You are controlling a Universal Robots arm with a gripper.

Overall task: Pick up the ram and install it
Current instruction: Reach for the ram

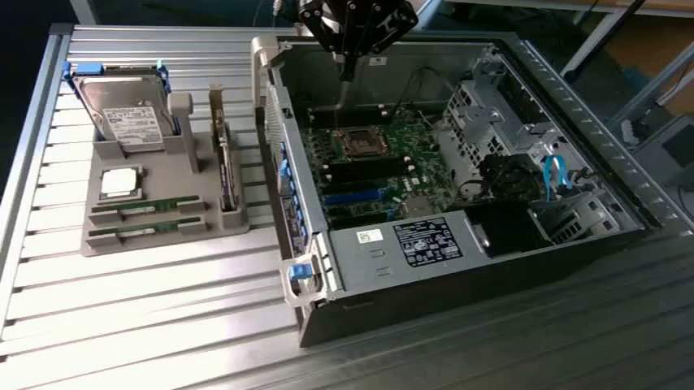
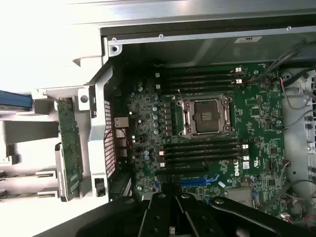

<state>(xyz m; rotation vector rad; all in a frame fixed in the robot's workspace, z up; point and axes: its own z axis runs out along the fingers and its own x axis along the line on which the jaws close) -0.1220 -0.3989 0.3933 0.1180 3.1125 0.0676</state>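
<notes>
Two ram sticks stand on edge in slots at the near end of a grey holder on the slatted table, on the exterior view's left: the far ram stick and the near ram stick, one just beside the other, both green with pale labels too small to read.

Same holder: silver CPU chip just behind the sticks; hard drive propped at the far end, its white label not legible; dark expansion card upright on edge, between the sticks and the case wall.

Open computer case, on the exterior view's right, lying on its side. Inside: motherboard with empty CPU socket, black memory slots on either side of it, blue slot, "DELL" printed in white. Power supply carries a black-and-white label, text unreadable.

Gripper: fingers pressed together, pinching nothing, hanging over the far part of the case above the motherboard, well apart from both sticks.
</notes>
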